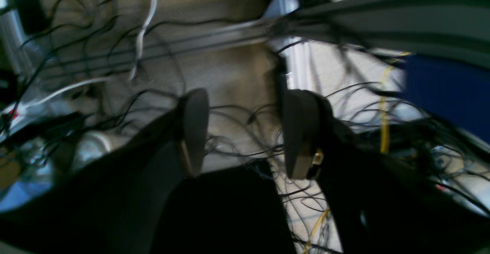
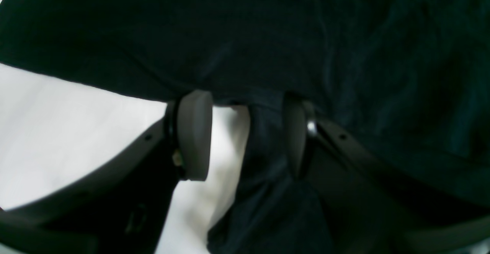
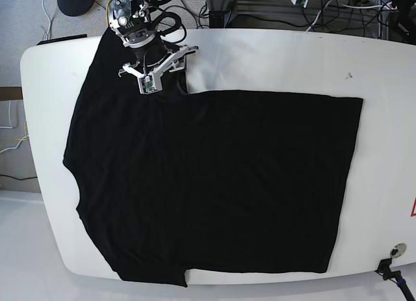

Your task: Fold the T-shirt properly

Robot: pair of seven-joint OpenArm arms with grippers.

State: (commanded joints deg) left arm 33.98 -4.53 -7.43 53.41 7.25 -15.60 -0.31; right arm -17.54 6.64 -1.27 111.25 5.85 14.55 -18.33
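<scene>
T-shirt point(image 3: 214, 184) flat on white table point(image 3: 292, 60), long axis across table. Right gripper point(image 2: 245, 131) jaws released, straddling sleeve edge; cloth fold against one pad, body ahead of jaws. Left gripper point(image 1: 245, 131) released, empty, off table; right arm nearer.

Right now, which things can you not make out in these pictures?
- Left hand: outside the base view; the left wrist view shows only its open jaws over blurred cables.
- T-shirt far sleeve: the right hand covers it in the base view.
</scene>
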